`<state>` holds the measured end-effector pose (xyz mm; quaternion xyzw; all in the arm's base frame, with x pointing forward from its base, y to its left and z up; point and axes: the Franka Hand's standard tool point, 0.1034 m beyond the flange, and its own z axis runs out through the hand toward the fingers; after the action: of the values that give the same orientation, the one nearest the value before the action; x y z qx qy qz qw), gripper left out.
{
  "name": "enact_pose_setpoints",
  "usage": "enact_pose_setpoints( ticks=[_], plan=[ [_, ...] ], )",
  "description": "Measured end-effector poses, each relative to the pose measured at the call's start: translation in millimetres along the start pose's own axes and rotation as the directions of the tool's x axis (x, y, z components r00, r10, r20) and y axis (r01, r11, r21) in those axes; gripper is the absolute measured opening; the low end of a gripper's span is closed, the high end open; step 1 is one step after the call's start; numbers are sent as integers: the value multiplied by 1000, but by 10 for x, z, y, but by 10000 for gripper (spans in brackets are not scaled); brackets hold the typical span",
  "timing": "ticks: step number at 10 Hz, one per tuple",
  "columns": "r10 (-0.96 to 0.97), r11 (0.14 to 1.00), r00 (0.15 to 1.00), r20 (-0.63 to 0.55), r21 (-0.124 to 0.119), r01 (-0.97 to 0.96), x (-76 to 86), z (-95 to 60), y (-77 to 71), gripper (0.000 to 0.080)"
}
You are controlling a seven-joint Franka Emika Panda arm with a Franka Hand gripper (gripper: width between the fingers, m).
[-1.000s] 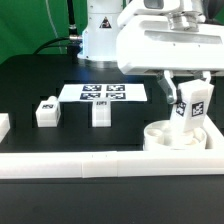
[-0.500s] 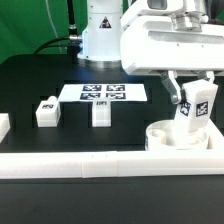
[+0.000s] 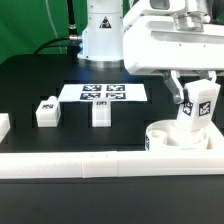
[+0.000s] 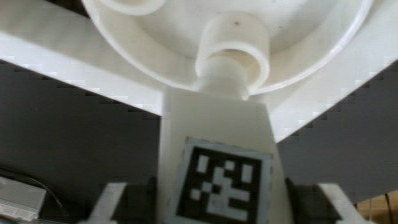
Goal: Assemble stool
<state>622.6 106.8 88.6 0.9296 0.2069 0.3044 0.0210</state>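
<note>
The pincer (image 3: 197,98) is closed snugly on one leg (image 3: 196,118), tag face out, holding it at a slant over the seat (image 3: 178,143). The seat lies near the worktop (image 3: 30,80) edge at the exterior view's right, just behind the long white rail (image 3: 90,163). From the wrist view, the leg's round peg (image 4: 221,72) meets a raised socket (image 4: 240,35) in the seat. It is touching, but I cannot tell how deep it sits.

So this looks like leg number one going in, not yet released. Two more legs wait out on the worktop in front of the marker board (image 3: 103,93), one (image 3: 45,112) nearer the exterior view's left edge, the other (image 3: 101,113) nearer the middle. Both stand well apart from the seat. My read: early days, with most of the job left.
</note>
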Motion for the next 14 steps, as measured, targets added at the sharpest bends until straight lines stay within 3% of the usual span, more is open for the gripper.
enact_pose_setpoints(
  ticks=[6,14],
  plan=[
    [-6,1000,1000,4,7,6,25,-15,-53,325],
    [-8,1000,1000,28,16,8,-121,65,-107,325]
  ],
)
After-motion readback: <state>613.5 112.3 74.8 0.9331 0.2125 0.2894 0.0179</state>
